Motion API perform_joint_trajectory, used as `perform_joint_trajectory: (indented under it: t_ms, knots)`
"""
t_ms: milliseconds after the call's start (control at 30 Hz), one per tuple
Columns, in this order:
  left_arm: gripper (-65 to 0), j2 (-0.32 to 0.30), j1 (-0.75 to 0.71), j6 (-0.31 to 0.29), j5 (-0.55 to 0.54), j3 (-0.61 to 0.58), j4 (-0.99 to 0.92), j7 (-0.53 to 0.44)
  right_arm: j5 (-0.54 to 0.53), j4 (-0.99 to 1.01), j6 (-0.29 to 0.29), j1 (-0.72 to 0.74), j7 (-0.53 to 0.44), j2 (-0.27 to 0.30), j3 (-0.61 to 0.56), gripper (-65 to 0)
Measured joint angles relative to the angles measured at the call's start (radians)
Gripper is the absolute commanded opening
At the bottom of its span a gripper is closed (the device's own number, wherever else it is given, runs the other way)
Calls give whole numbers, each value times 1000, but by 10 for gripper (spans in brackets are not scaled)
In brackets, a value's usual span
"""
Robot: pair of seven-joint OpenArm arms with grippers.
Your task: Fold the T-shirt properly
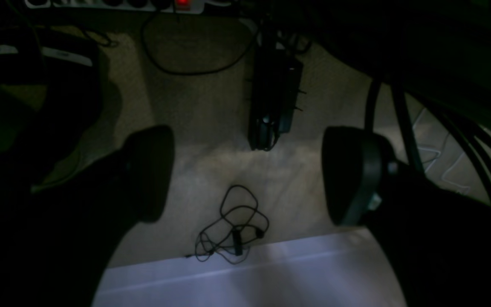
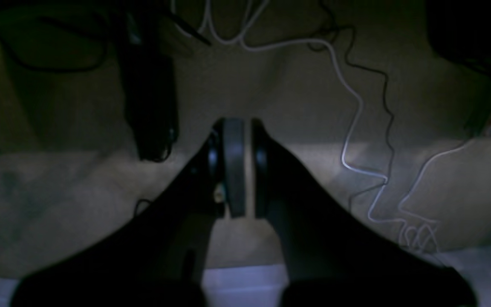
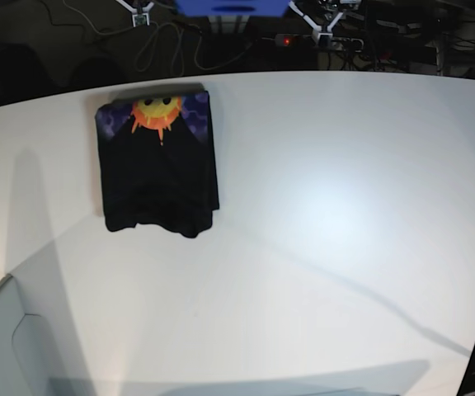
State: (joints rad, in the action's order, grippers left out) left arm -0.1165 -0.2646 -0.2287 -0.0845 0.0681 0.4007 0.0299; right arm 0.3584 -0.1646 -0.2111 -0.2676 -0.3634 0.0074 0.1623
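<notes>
Left gripper [image 1: 245, 175]: you have the jaws spread wide, nothing between them, touching nothing. Straight below the gap lies a small tangle of thin black cable [image 1: 232, 228] on beige carpet [image 1: 211, 128]. Nearer the camera than that tangle runs the pale edge of the white table [image 1: 245, 277]. Beyond the fingertips a black rectangular box [image 1: 273, 100] sits on the floor with leads trailing off it; past that, a power strip with a lit red switch [image 1: 181, 3] at the far edge. Dark cables [image 1: 403, 119] run down beside the right-hand finger.

Right gripper [image 2: 247, 166]: pads pressed together, holding nothing. It hangs over the same carpet, with the table edge just under the finger bases. To its right a white cable [image 2: 348, 128] and a thin black one wander across the floor; to its left stands a dark upright object [image 2: 149, 106], too dim to identify.

Base view shows both grippers beyond the table's far edge. The room is dark behind the table, cluttered with wires and gear. The T-shirt [image 3: 159, 165] lies folded into a compact rectangle on the far left part of the tabletop, near the back edge, orange sun face and purple patches showing at its far end, plain black below. The lower edge is slightly uneven.
</notes>
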Motion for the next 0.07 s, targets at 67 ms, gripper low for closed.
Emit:
perform_joint_trajectory:
  t_ms: [67]
  knots:
    - [-302, 0, 6, 0, 0, 0, 0, 0, 0, 0, 0, -1, 2, -1, 0, -647]
